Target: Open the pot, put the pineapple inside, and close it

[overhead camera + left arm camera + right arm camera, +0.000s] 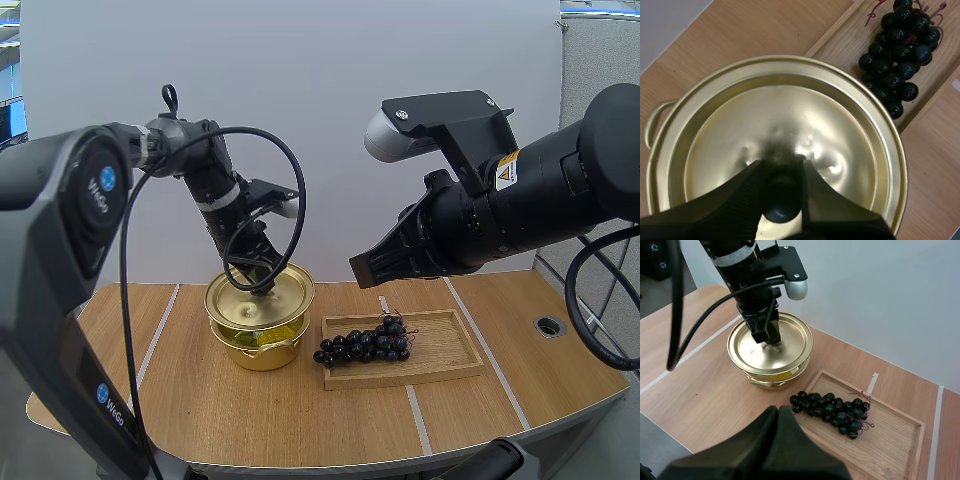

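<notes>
Left jaws clamp the dark knob [782, 205] of the gold lid [259, 295], which is held slightly tilted just above the pot [262, 355] on the surface [300, 420]; something yellow-green shows in the gap, can't tell what. No pineapple seen: the fruit at hand is a bunch of grapes [363, 340] in the wooden tray [455, 352] just right of the pot, likely soft, light and easily crushed, so best pinched gently at the stem, while the lid looks thin, stiff and slick, so the knob is the hold. Right jaws closed on nothing, hanging above the tray.
</notes>
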Available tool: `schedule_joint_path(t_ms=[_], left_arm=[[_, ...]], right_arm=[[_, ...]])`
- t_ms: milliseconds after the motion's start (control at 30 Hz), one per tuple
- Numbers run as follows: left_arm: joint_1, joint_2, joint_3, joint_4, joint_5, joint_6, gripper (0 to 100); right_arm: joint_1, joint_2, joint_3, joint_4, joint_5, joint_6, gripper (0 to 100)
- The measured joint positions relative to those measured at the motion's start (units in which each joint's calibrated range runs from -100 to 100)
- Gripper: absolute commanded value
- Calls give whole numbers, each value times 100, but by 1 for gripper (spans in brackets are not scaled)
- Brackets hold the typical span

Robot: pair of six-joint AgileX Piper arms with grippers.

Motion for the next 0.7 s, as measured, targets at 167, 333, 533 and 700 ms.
schedule_joint_path(t_ms=[167, 333, 533, 700], left_arm=[[0, 206, 0, 0, -416, 13, 0], [0, 376, 0, 0, -551, 13, 0], [0, 529, 0, 0, -665, 16, 0], [0, 617, 0, 0, -665, 28, 0]], right_arm=[[-24, 0, 0, 0, 0, 0, 0], [-24, 0, 0, 0, 0, 0, 0], [-24, 0, 0, 0, 0, 0, 0], [-24, 0, 0, 0, 0, 0, 0]])
